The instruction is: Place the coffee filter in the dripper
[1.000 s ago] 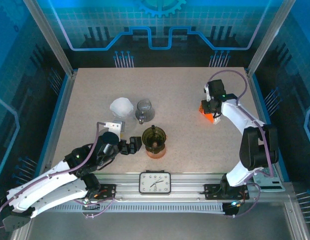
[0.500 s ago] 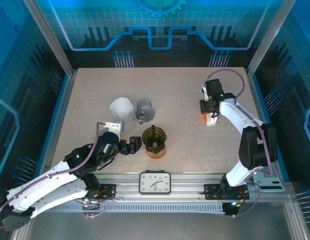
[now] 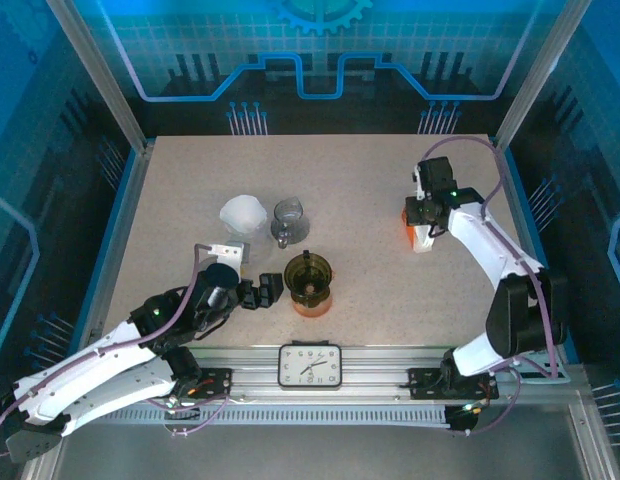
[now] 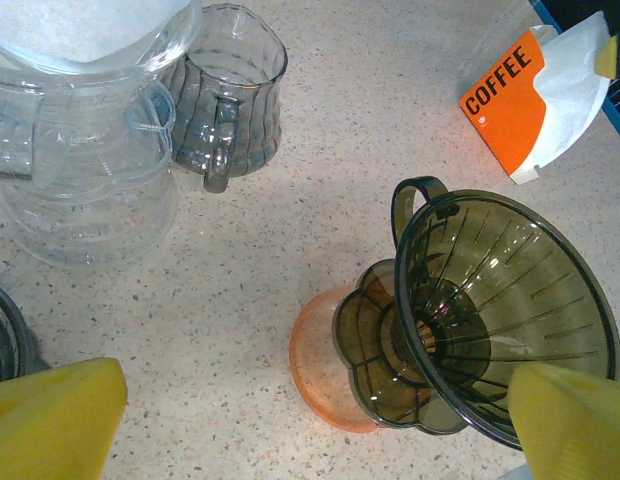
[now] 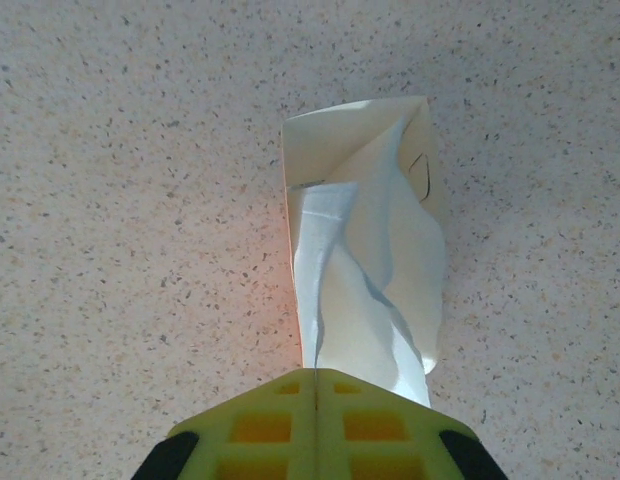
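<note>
Firmly closed, the right end effector point(image 5: 317, 382) pinches the coffee filter point(image 5: 365, 250), which extends just ahead.

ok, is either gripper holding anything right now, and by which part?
Right gripper is shut on the white coffee filter, pinching the crumpled end nearest the wrist camera. Left gripper is open, holding nothing.

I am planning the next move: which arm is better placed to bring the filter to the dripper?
Right. The right gripper is shut on the filter; the left gripper is open beside the dripper, far from the filter.
</note>
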Robot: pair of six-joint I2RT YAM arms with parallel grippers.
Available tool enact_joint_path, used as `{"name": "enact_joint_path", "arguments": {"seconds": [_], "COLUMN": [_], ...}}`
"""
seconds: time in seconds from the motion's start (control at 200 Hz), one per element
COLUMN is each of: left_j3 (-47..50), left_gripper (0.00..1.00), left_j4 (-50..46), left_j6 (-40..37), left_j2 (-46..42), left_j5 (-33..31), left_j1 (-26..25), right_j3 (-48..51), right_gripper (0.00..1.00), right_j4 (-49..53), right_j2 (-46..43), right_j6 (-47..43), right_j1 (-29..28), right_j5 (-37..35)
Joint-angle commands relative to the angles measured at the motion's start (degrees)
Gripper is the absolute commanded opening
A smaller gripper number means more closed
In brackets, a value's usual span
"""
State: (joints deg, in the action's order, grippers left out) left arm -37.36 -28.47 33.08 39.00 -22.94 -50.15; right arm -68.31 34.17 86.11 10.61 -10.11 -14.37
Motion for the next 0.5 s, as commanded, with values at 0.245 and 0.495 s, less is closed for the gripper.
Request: {"name": "enact_joint_path", "arguments": {"seconds": [0.245,0.495], "left_j3": [-2.2,-3.0], "left_gripper": [0.99,0.99], "left_j4": [-1.2,-0.7], "left_j6": [0.3,-0.6], "left_j2": [0.3,1.6], "left_j5": [-0.4,1.8], "left_j1": [0.3,0.3], "right_j3": [3.0,4.2], "right_gripper": [0.0,0.0], "right_j4": [3.1,4.0], "right_j2": [-8.8,-15.6], "right_j6": [3.3,2.9], "right_j1": [-2.3,-6.1], "right_j5": [1.4,1.2]}}
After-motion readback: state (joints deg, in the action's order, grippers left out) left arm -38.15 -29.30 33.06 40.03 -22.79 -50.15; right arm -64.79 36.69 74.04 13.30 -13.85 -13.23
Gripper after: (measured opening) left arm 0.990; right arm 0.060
